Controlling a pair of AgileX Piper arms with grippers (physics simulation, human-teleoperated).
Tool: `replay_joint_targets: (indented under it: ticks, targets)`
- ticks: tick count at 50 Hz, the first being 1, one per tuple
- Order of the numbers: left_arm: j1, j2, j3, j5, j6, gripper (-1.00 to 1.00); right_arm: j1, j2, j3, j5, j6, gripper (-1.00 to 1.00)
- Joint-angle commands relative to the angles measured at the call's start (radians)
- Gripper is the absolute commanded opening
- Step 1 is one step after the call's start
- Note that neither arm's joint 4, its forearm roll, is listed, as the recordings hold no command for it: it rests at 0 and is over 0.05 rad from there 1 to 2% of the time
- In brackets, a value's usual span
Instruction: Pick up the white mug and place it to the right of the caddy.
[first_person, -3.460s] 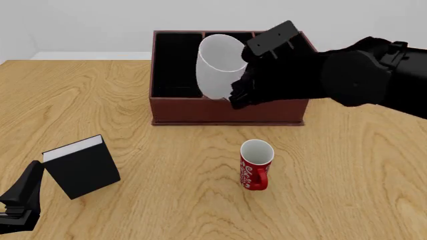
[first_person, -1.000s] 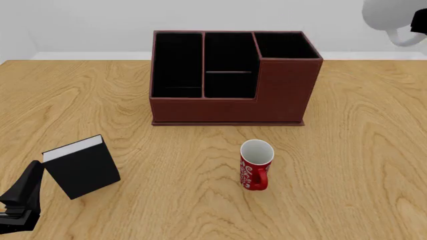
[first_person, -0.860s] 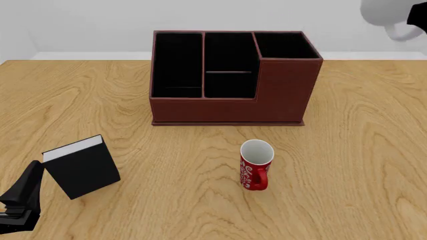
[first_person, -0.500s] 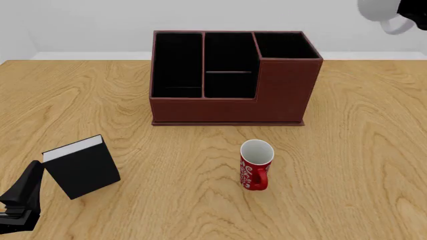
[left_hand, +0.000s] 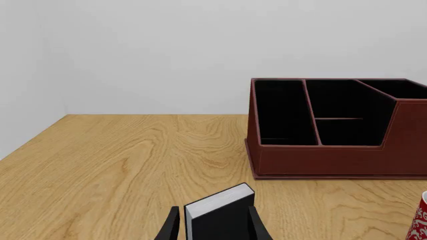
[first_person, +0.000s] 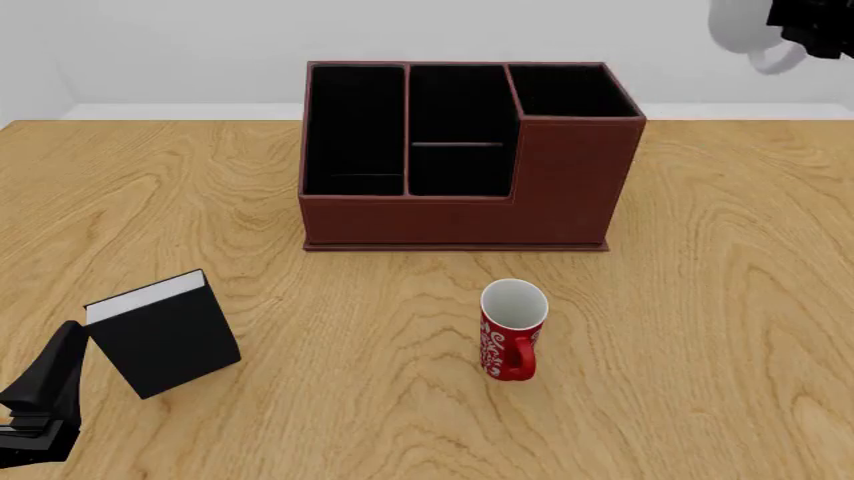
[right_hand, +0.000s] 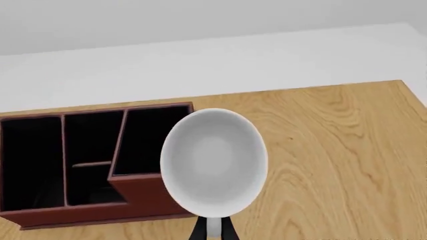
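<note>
The white mug hangs high in the air at the far right, above and to the right of the caddy. My right gripper is shut on its loop handle; only part of the gripper shows at the frame's edge. In the right wrist view the mug's open mouth faces the camera, with the fingers closed on the handle, and the caddy and table lie below. My left gripper is open and empty at the near left, beside the book.
A red mug with white patterning stands in front of the caddy. A black book with white pages stands at the near left, just ahead of the left gripper's fingers. The caddy also shows in the left wrist view.
The right gripper has carried the white mug from over the caddy up to the far right. In the last second the mug drifted slightly left. The left arm has not moved.
</note>
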Motion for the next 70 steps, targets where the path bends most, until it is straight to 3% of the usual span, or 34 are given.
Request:
replay_joint_targets:
  ticks: [1, 25, 39, 70]
  targets:
    - [0.000, 0.000, 0.000, 0.000, 0.000, 1.00, -0.020, 0.054, -0.023, -0.008, 0.018, -1.00]
    - [0.000, 0.000, 0.000, 0.000, 0.000, 1.00, -0.036, 0.199, -0.070, -0.020, 0.038, -1.00]
    - [0.000, 0.000, 0.000, 0.000, 0.000, 1.00, -0.048, 0.277, -0.112, -0.001, 0.011, -1.00]
    - [0.000, 0.000, 0.000, 0.000, 0.000, 1.00, -0.081, 0.400, -0.131, -0.026, 0.049, -1.00]
